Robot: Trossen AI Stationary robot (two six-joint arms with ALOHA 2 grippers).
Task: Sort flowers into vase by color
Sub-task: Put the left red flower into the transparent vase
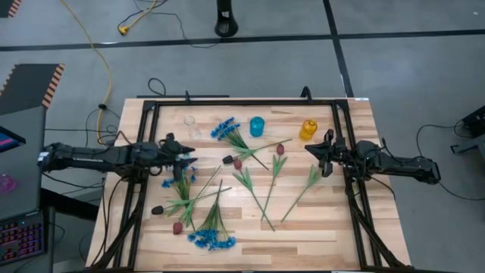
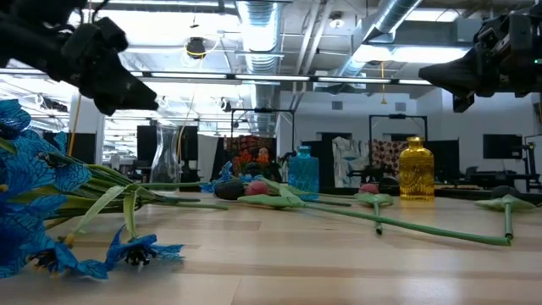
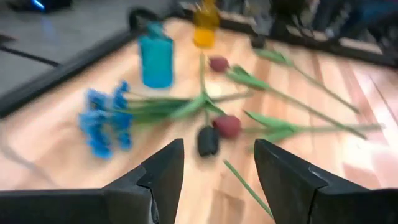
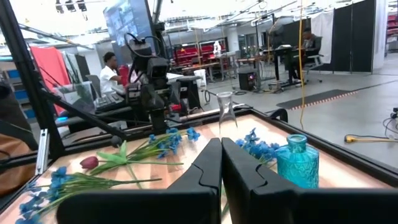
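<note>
1. Blue blossoms (image 2: 34, 195) are seen closest to the low camera, lying on the wooden table (image 1: 318, 220) at its near left part, with green stems running away from them.
2. Three vases are placed in a row along the far side of the table: a clear glass vase (image 1: 190, 123), a blue vase (image 1: 257, 126) and a yellow vase (image 1: 308, 130).
3. The flowers are all found lying on the table; none is seen inside a vase.
4. One blue bunch (image 1: 224, 129) is laid between the clear vase and the blue vase, and another blue bunch (image 1: 211, 240) is near the front edge.
5. A dark red tulip bud (image 3: 227, 126) and a near-black tulip bud (image 3: 208, 140) are seen just beside each other in the middle.
6. The left gripper (image 1: 186, 157) is held above the left part of the table, its fingers (image 3: 163, 168) spread apart and holding nothing.
7. The right gripper (image 1: 314, 150) is held near the yellow vase, its fingers (image 4: 202, 171) pressed together with nothing between them.
</note>
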